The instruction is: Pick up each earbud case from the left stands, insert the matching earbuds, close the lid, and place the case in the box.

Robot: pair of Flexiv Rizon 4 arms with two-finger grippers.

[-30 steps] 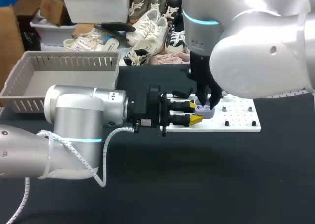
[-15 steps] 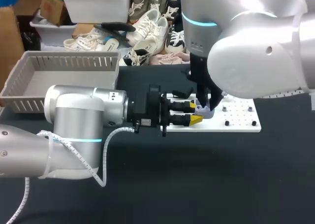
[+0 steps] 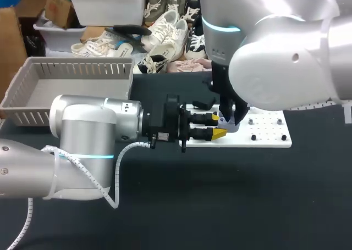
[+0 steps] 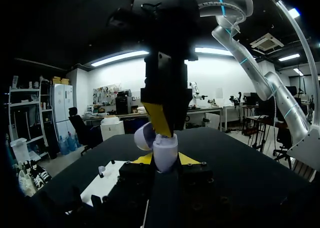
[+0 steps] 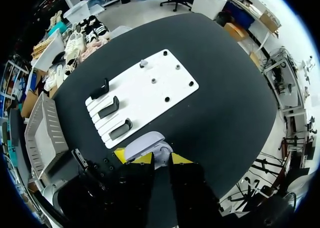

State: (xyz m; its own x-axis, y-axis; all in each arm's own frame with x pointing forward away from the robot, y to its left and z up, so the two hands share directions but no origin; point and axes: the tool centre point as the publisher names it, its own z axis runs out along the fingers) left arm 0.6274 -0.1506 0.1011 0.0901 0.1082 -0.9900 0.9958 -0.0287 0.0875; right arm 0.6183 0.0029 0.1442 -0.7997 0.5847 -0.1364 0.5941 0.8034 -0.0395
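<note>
- Black-topped, the desk [image 3: 165, 206] carries a white board [image 3: 269, 139] right of centre and a grey slatted box [image 3: 71, 77] at its far left corner.
- From the left side, the left gripper [image 3: 217, 126] lies level above the board, clamped from two sides on the lavender earbud case [image 4: 165, 157].
- On the case, the lid [image 4: 143, 136] stands open, tilted to one side.
- From above, the right gripper [image 3: 231, 117] points straight down onto the open case. Whether it holds anything cannot be told.
- Along one end of the board, three black stands [image 5: 109, 107] sit in a row. Small pegs [image 5: 165, 72] dot the other end.
</note>
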